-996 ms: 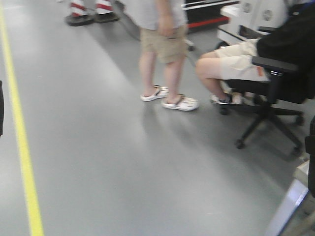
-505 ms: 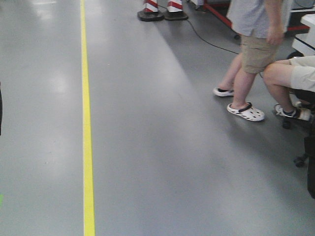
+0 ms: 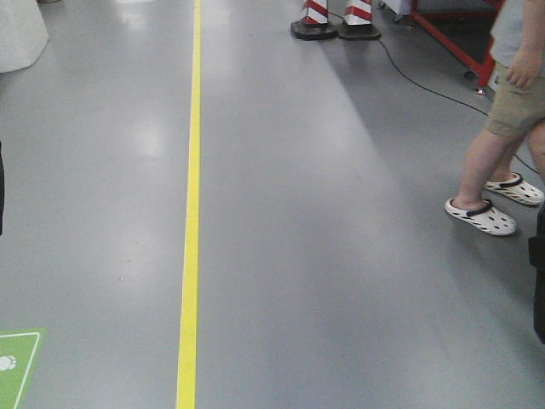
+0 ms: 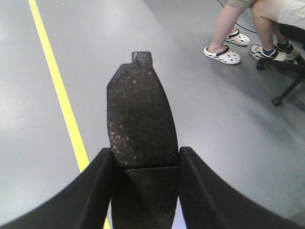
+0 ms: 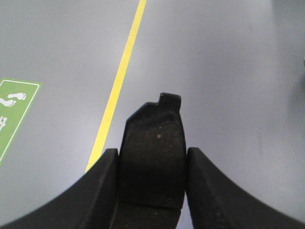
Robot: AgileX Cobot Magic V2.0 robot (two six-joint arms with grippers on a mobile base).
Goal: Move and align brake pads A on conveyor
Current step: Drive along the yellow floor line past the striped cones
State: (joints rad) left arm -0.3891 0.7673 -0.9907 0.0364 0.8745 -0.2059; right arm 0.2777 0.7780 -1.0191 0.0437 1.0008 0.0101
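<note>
My left gripper is shut on a brake pad, a dark speckled oblong pad with a centre groove and a small tab at its far end, held out over the grey floor. My right gripper is shut on a second brake pad of the same shape, also above the floor. The black fingers press both long sides of each pad. The conveyor is out of view in all views. In the front view neither gripper shows.
A yellow floor line runs ahead. A standing person in white clogs is at the right, near a seated person on a wheeled chair. Red-white posts stand far ahead. A green floor sign lies at bottom left.
The front view has swung: the yellow line and the people have shifted rightward in frame, the chair has left the view, and a green floor sign has appeared.
</note>
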